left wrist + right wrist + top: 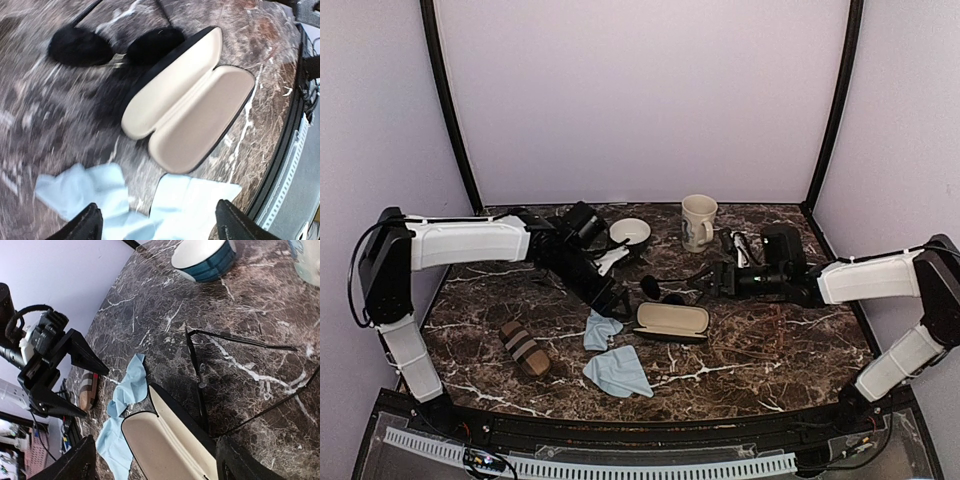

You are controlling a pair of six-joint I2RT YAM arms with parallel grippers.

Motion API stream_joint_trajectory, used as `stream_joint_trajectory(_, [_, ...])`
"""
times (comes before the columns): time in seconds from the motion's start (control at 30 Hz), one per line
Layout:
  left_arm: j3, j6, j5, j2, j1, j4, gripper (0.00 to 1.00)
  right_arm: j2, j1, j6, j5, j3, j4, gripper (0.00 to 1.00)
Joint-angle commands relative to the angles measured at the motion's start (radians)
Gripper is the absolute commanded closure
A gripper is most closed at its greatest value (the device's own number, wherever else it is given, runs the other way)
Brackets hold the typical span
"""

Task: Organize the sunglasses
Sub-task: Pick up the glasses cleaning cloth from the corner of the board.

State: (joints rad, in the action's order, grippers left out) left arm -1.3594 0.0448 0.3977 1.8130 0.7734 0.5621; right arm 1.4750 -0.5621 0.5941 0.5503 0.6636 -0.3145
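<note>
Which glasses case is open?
The black oblong case with cream lining, lying beside the dark-lensed wire sunglasses. The brown striped oblong case, farther left, is shut.

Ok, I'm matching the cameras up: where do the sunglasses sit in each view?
Top external: sunglasses at table centre, just behind the open case.
Left wrist: sunglasses at top left, open case below right.
Right wrist: sunglasses centre right, frame edge-on, arms spread rightward.
Shared landmark: the cream-lined open case, beside them in every view.
</note>
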Motion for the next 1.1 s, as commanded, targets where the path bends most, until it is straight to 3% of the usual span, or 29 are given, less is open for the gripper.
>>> stream_joint_trajectory(0.0, [0.184,0.098,-0.119,-0.173,0.03,-0.103,0.23,-0.049,-0.068,-0.095,-0.078,0.052,0.121,0.21])
stream_joint_trajectory(0.17, [0.373,0.19,-0.164,-0.271,0.097,-0.205,0.37,-0.065,-0.183,-0.14,-0.139,0.08,0.225,0.28])
stream_joint_trajectory(0.33, [0.513,0.321,-0.213,-0.32,0.151,-0.322,0.39,-0.047,-0.327,-0.056,-0.183,0.046,0.196,0.33])
stream_joint_trajectory(0.57, [0.46,0.335,-0.392,-0.269,0.152,-0.359,0.38,0.032,-0.45,0.016,-0.255,0.048,0.125,0.34])
stream_joint_trajectory(0.8, [0.383,0.313,-0.35,-0.132,0.152,-0.375,0.38,0.077,-0.477,0.022,-0.257,0.061,0.108,0.34])
stream_joint_trajectory(1.07, [0.39,0.333,-0.382,-0.093,0.114,-0.363,0.4,0.133,-0.537,0.001,-0.297,0.099,0.165,0.38])
